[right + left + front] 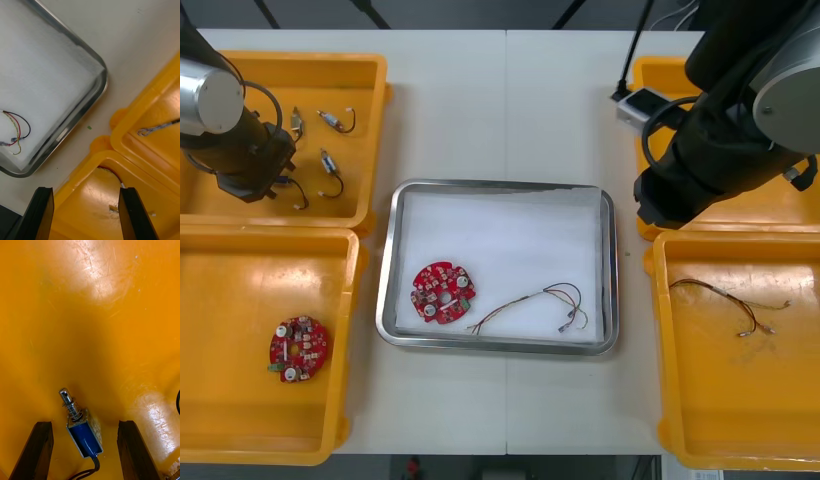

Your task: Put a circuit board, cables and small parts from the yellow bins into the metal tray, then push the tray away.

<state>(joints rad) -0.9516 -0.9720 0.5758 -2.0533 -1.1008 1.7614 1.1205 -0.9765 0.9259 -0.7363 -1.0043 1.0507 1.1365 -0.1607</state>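
Note:
My left gripper (84,423) is down in the far left yellow bin (370,130), open, with a small metal part (81,429) with a blue body and a sprung pin lying between its fingers (41,450). More small metal parts (330,165) lie beside it in that bin. The metal tray (610,270), white inside, holds a red circuit board (443,293) and a red and yellow cable (540,303). My right gripper (85,189) hangs open and empty over the gap between the two right bins, next to the tray's corner (101,80).
A second circuit board (299,348) lies in the near left bin (240,270). The near right bin (660,340) holds a cable (728,302). A white device (642,103) with a black lead on my right arm hangs over the far right bin's edge.

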